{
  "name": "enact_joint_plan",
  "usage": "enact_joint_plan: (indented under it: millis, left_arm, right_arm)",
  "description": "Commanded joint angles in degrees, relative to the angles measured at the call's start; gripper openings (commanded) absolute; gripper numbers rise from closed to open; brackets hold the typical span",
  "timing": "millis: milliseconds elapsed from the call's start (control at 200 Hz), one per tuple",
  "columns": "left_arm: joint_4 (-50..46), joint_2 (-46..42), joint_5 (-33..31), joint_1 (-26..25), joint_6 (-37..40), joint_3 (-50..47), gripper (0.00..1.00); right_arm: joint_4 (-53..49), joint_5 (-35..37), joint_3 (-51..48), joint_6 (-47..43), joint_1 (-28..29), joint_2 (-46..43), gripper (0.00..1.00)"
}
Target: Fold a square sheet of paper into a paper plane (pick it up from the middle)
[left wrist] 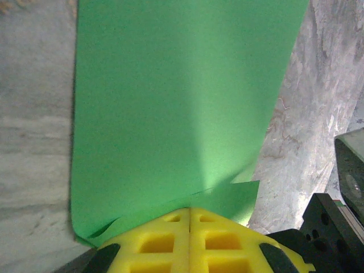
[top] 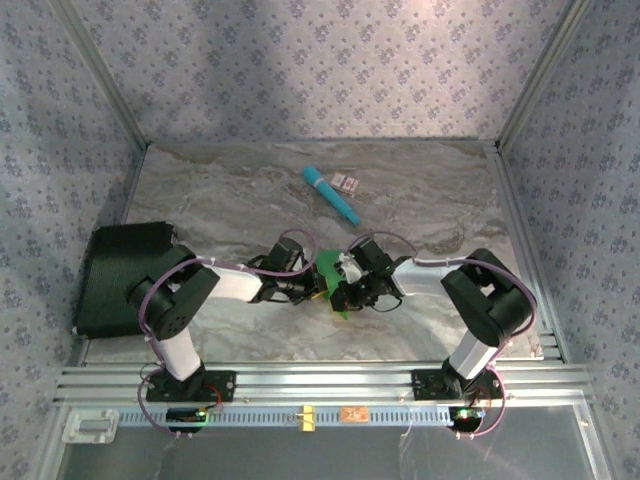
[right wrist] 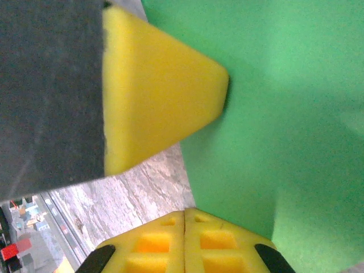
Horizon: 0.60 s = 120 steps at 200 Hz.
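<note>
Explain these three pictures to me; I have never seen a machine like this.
These are two robot arms bolted at the table's near edge. Each ends in a two-fingered claw with yellow pads. The wide picture looks down from above and behind the arms. The other two pictures come from a camera on each wrist, which is why yellow fingers fill the bottom of them. On the marble-patterned table lie a teal stick and a small pale card, with a black container at the left. In the middle, the left claw and the right claw are both shut on one sheet of green paper.
</note>
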Motion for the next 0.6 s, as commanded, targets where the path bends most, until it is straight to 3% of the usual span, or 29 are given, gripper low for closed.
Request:
enact_joint_plan:
  millis: [0,595]
  left_arm:
    - [-6.04,0.19,-2.36,0.84,1.28,-0.55,0.05]
    - [-6.15,0.56,-2.27,1.01,1.29,-0.59,0.04]
  right_arm:
    - [-3.08,-1.34,-2.27,1.17,-0.19,-1.79,0.07]
    - [-2.69,1.55,-9.72,4.46,-0.19,-7.93,0.06]
